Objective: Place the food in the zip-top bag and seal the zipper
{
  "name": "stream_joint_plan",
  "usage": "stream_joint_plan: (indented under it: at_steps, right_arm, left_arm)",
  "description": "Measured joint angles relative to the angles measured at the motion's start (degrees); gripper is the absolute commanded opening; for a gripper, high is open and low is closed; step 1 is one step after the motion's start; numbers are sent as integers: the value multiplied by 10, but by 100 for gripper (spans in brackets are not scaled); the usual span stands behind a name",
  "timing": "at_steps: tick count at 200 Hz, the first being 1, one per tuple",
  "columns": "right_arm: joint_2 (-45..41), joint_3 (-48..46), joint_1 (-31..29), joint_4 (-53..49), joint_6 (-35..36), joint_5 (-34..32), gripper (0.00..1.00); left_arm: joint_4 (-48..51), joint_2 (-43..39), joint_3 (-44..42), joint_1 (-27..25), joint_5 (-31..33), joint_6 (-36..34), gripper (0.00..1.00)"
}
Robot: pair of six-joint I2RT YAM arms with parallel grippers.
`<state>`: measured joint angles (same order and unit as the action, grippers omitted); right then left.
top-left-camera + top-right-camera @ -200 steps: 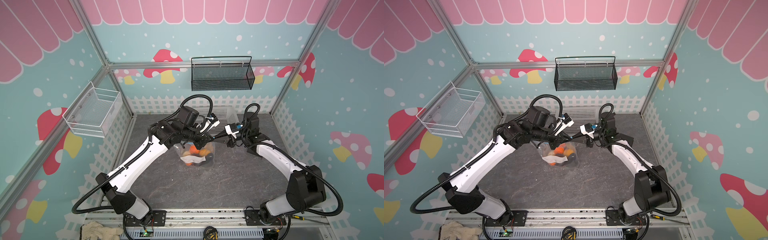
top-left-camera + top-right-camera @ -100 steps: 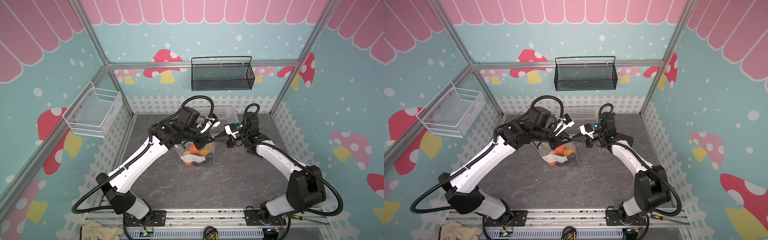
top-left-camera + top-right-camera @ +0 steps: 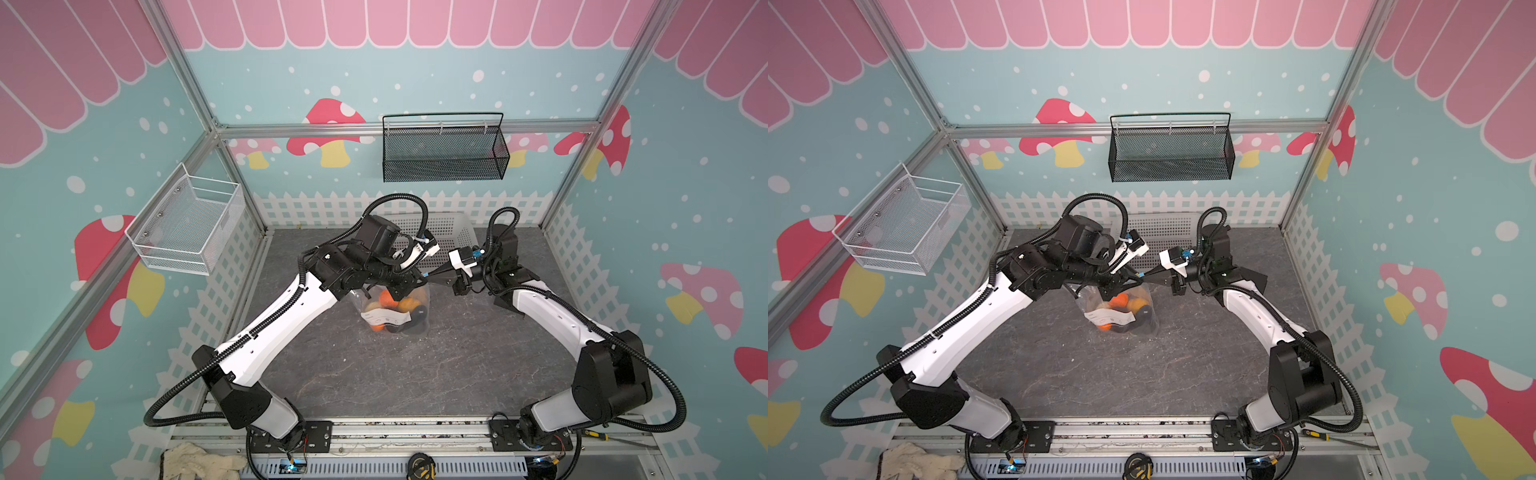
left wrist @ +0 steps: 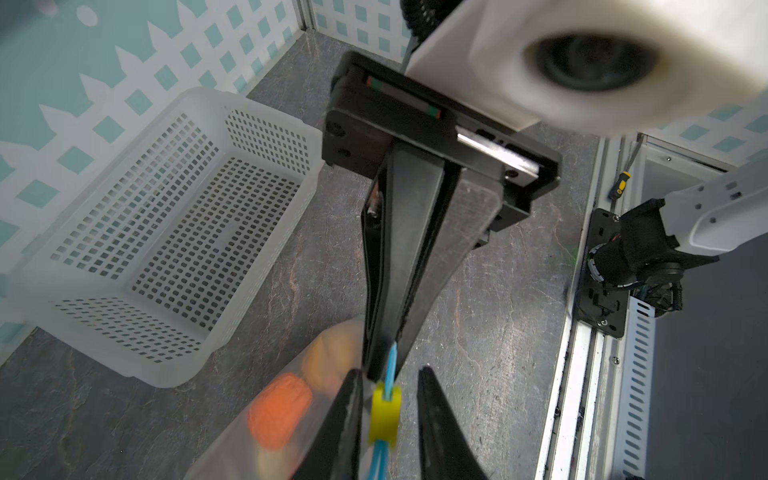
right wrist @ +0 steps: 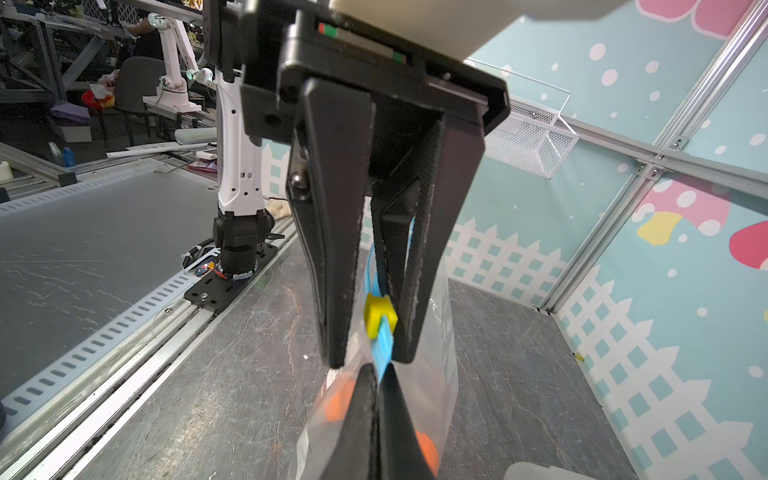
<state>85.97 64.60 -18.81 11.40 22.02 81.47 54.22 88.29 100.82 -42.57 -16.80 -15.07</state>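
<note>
You have the bag (image 3: 374, 300) held up in the middle of the table (image 3: 374, 374), between the two arms, with its zipper edge on top. Your right claw (image 5: 377, 370) is clenched on the zipper (image 5: 382, 345). Its fingers meet flat on the light-blue strip, right next to the yellow tab (image 5: 379, 313). The left wrist view shows you the same pinch from the other side, where the right claw (image 4: 385, 363) tapers down onto the strip.

Your left claw (image 4: 390, 371) is released. Its two fingers stand apart with the yellow tab (image 4: 384, 413) between them, and the left wrist view shows a gap on either side of the tab. In the right wrist view the tab sits close against one of those fingers (image 5: 419, 270); you cannot tell from here whether they touch. How much of the zipper is closed is also not clear.

The food (image 3: 388, 297) is inside the bag — orange, yellow-orange, cream and black pieces packed behind the clear plastic and the white label. In both top views the bag hangs below the claws, with the left claw (image 3: 1121, 282) over its top edge and the right claw (image 3: 1144, 274) reaching in from the right. You cannot tell whether its lower end rests on the table.

The white basket (image 4: 124, 324) stands behind the bag against the back fence, apart from it.
</note>
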Motion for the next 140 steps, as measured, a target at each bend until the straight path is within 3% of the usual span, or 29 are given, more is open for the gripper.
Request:
stream_joint_plan:
  at_steps: [37, 140]
  right_arm:
    - [0, 0, 0, 0, 0, -1, 0]
    - [0, 0, -1, 0, 2, -9, 0]
  left_arm:
    - [0, -4, -1, 0, 9, 2, 8]
    - [-3, -12, -10, -3, 32, 3, 1]
